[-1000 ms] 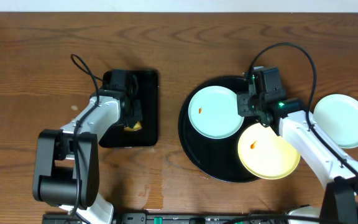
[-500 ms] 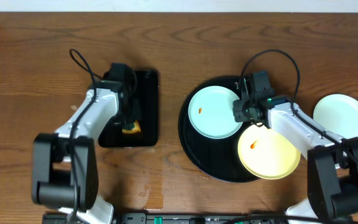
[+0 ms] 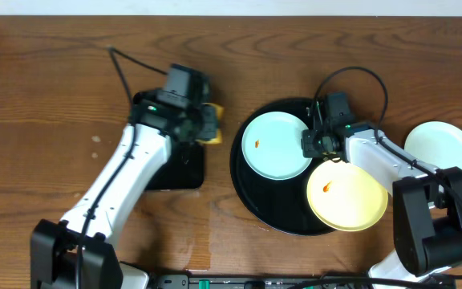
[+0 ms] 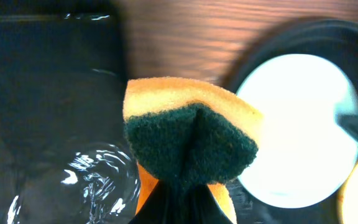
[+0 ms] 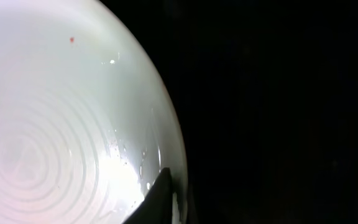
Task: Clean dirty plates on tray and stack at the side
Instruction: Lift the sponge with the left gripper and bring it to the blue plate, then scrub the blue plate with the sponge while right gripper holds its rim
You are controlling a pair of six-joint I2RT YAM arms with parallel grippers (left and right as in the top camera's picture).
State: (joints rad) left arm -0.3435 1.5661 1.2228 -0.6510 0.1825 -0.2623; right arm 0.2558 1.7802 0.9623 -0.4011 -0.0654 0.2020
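A mint-blue plate with a small orange spot and a pale yellow plate with an orange spot lie on the round black tray. A second mint-blue plate lies on the wood table at the right. My left gripper is shut on a yellow-and-green sponge, held above the table just left of the round tray and the mint plate. My right gripper is shut on the right rim of that mint plate, one finger lying over the rim.
A smaller rectangular black tray, wet and glossy in the left wrist view, lies under my left arm. Bare wood tabletop surrounds both trays. The right arm's cable loops above the round tray.
My left gripper lifted the sponge out of the rectangular tray and moved right, toward the round tray. My right gripper closed in on the mint plate's rim and has stayed there.
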